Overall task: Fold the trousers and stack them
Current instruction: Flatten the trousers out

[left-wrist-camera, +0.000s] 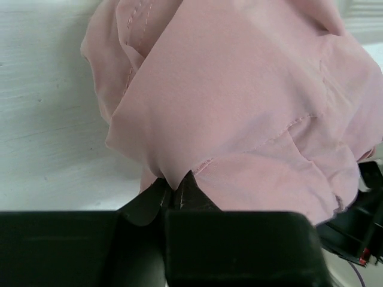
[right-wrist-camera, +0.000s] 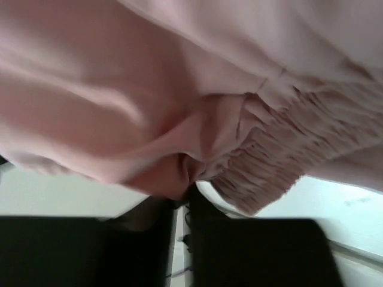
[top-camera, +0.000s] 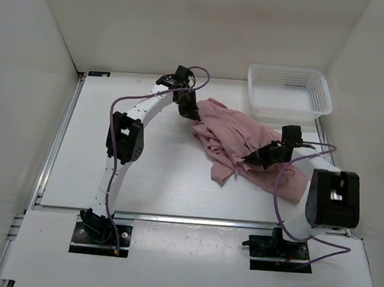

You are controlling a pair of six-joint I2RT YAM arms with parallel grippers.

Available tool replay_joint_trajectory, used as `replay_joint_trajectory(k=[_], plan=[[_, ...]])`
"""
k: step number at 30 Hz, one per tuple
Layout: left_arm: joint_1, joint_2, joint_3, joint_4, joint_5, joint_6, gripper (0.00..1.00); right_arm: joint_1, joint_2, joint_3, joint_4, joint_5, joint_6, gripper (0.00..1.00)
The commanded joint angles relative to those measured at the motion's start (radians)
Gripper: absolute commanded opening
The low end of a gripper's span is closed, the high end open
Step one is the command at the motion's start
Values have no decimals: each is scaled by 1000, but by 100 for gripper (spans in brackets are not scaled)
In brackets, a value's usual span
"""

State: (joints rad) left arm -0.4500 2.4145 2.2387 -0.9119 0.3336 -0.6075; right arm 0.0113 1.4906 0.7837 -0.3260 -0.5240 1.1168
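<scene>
The dusty-pink trousers lie crumpled right of the table's middle. My left gripper is at their far left edge. In the left wrist view its jaws are shut on a pointed fold of the trousers, next to a stitched seam. My right gripper sits on the heap's near right part. In the right wrist view its jaws pinch a bunched fold of the trousers, with a gathered elastic band just to the right. The heap hides the legs' layout.
A white mesh basket stands at the back right, just beyond the trousers. White walls enclose the table on three sides. A metal rail runs along the near edge in front of the arm bases.
</scene>
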Motion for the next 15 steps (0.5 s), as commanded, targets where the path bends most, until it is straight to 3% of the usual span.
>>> replay_joint_trajectory(k=[1, 4, 7, 8, 12, 13, 15], plan=[[0, -173, -8, 15, -45, 11, 10, 29, 77, 189, -29, 54, 37, 0], [43, -231, -54, 15, -65, 34, 10, 29, 86, 363, -120, 136, -47, 0], [157, -339, -21, 5, -54, 58, 10, 29, 89, 680, -206, 167, -156, 0], [187, -365, 16, -7, -54, 67, 10, 29, 102, 883, -272, 167, -219, 0], [299, -472, 313, -70, -34, 68, 10, 39, 138, 1313, -396, 185, -339, 0], [322, -495, 399, -70, -34, 68, 10, 39, 138, 1360, -410, 185, -354, 0], [333, -593, 417, -70, -34, 68, 10, 39, 90, 1382, -410, 216, -383, 0]])
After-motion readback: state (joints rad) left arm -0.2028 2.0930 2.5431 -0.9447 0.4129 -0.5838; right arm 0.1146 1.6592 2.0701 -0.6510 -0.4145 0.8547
